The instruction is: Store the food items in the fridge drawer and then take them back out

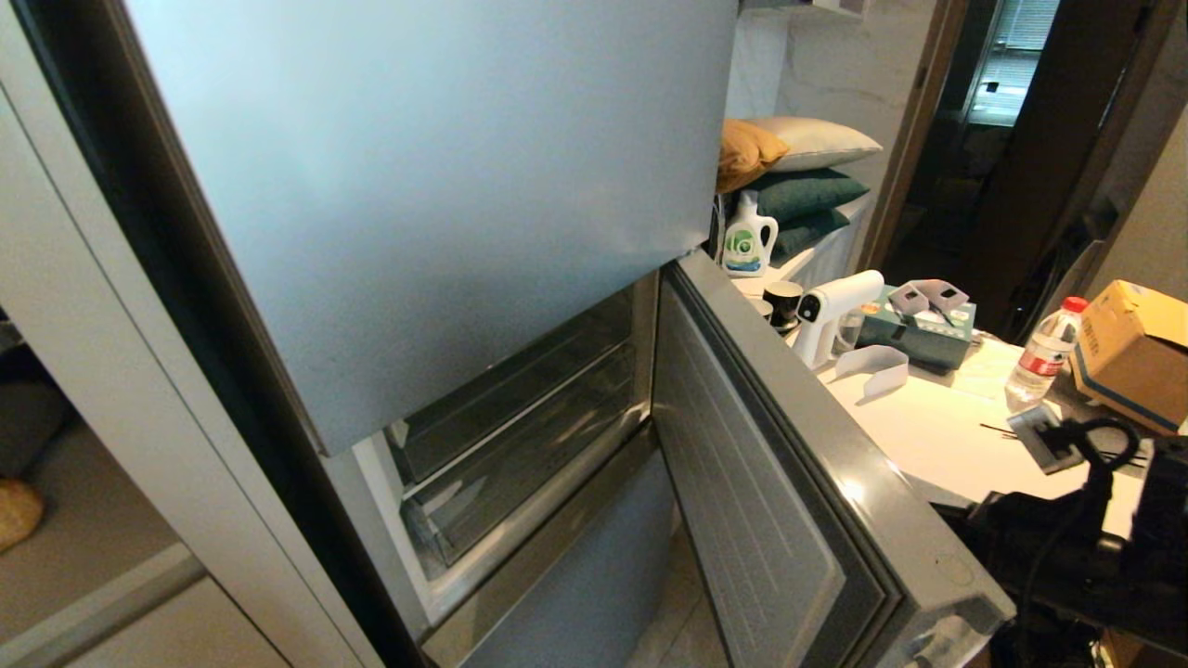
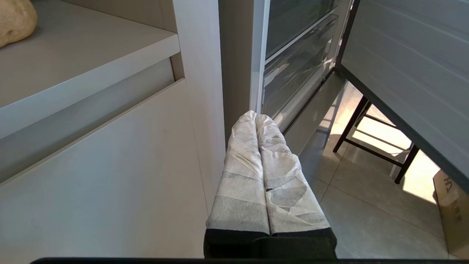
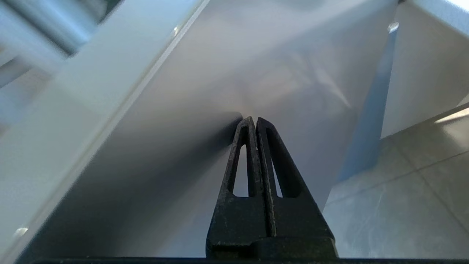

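The fridge's lower door (image 1: 770, 482) stands swung open to the right. Behind it the transparent fridge drawer (image 1: 520, 436) sits pushed in, with nothing visible inside; it also shows in the left wrist view (image 2: 293, 69). A tan potato (image 1: 14, 510) lies on the grey counter ledge left of the fridge (image 2: 14, 20). My left gripper (image 2: 256, 116), wrapped in white, hangs shut and parked beside the cabinet. My right gripper (image 3: 253, 120) is shut and empty, its black tips close to a smooth silver-grey fridge panel (image 3: 278, 66); I cannot tell whether they touch.
The upper fridge door (image 1: 445, 186) is closed. Right of the open door a white table (image 1: 937, 427) carries a water bottle (image 1: 1044, 357), a cardboard box (image 1: 1137, 353) and a white spray gun (image 1: 835, 311). Tiled floor (image 2: 366, 205) lies below.
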Tool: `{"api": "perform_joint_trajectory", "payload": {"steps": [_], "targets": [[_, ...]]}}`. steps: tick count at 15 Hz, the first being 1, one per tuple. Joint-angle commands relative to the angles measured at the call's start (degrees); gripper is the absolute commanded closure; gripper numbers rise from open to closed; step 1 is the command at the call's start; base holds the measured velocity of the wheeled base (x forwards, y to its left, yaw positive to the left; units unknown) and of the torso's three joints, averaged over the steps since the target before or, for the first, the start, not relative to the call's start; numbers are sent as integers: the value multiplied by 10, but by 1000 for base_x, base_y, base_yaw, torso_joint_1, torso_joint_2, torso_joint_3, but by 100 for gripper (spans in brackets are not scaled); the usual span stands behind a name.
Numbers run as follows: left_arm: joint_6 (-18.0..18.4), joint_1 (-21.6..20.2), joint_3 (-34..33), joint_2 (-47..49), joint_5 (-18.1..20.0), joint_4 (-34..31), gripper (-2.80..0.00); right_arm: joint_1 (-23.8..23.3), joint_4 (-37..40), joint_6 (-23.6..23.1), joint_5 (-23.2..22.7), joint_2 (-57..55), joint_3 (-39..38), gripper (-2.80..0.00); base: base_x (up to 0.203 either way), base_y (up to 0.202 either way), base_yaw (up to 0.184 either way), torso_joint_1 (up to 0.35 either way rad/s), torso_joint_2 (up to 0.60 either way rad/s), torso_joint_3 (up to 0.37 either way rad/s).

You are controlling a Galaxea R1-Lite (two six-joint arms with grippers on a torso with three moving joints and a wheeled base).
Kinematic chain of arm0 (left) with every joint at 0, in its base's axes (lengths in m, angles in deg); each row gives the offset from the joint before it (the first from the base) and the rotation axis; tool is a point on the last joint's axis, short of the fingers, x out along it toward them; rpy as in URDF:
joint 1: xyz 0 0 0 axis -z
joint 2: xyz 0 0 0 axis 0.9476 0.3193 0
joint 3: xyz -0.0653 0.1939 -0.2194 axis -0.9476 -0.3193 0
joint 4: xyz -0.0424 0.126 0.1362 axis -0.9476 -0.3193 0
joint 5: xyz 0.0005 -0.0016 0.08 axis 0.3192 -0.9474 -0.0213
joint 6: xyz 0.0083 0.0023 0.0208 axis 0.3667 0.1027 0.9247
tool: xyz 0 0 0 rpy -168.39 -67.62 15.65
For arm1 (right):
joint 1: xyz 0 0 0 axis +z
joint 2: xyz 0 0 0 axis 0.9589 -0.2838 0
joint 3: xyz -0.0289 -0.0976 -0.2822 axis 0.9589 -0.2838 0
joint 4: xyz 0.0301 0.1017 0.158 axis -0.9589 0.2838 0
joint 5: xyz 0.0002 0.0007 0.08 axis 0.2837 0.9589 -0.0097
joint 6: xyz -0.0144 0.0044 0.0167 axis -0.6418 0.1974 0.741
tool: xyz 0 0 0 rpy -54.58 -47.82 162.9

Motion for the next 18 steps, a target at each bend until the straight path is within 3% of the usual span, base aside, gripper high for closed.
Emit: {"api": "perform_joint_trajectory", "payload": {"steps": [1,5,8,11,15,18], "targets": [[1,0,-6,0,0,0,0,69,-54,12,66,-113,45,0,0,0,0,0,0,0],[1,0,-6,0,0,0,0,175,-156,18,102,-225,131,0,0,0,0,0,0,0],[0,0,-5,0,0,0,0,204,-163,16,107,-282,224,0,0,0,0,0,0,0],[0,1,-6,0,0,0,0,244,-164,13,149,-355,327,0,0,0,0,0,0,0],[1,0,-5,0,0,0,0,262,-161,3,212,-434,469,0,0,0,0,0,0,0],[0,1,-6,0,0,0,0,264,-144,1,238,-437,486,0,0,0,0,0,0,0]]}}
